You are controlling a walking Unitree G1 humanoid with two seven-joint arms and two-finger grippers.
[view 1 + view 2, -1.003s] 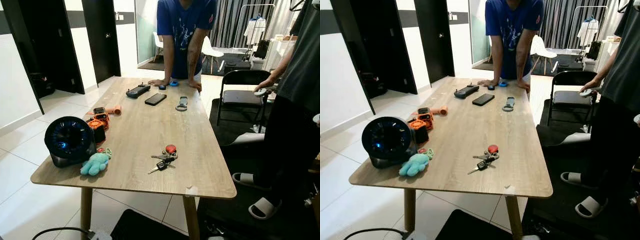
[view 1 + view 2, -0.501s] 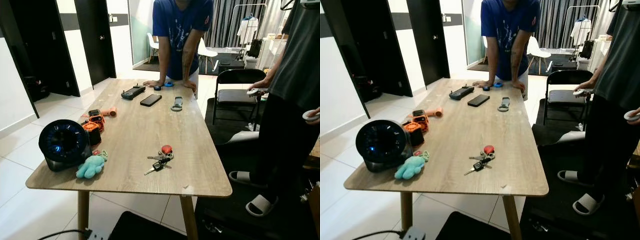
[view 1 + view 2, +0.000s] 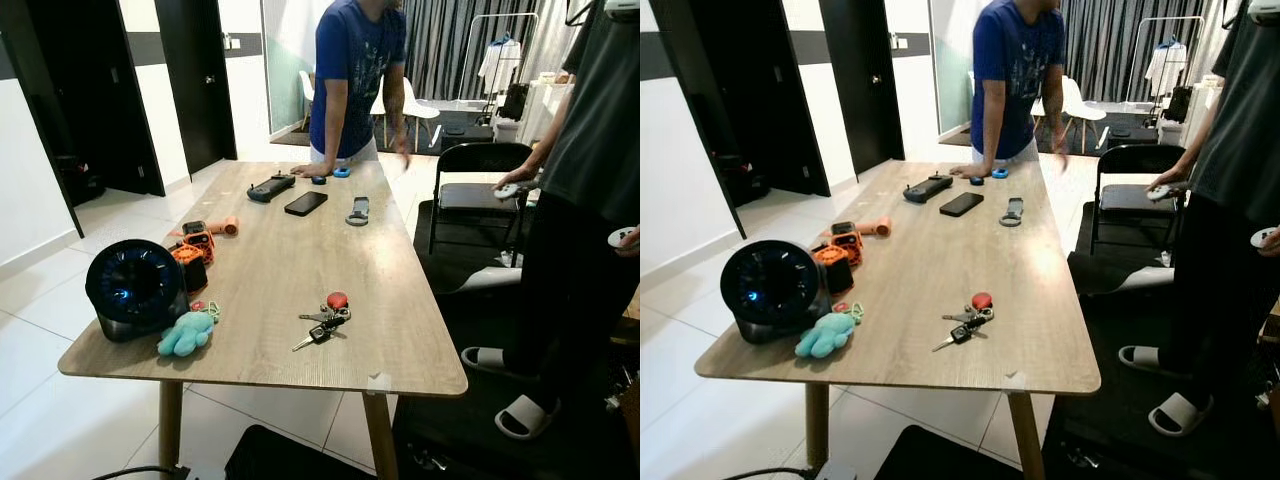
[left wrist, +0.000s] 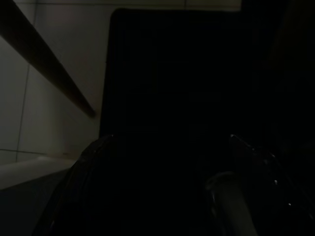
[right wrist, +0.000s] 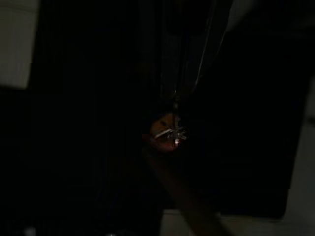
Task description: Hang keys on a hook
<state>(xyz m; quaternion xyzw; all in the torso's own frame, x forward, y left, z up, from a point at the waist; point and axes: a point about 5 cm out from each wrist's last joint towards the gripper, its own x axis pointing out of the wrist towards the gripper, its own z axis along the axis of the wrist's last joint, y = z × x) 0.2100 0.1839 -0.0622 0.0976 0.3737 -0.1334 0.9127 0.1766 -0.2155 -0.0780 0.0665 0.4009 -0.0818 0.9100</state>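
Wooden worktop (image 3: pixel 280 250) fills mid-frame, the keys (image 3: pixel 325 318) lying at lower centre, untouched. Compared with a second ago the view has shifted slightly, so pickup remains ahead. Either pincer's state: cannot tell.

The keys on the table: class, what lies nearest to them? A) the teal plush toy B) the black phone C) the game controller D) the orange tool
A: the keys lie near the table's front edge, and the teal plush toy sits beside them at that end; the phone, controller and orange tool lie farther up.
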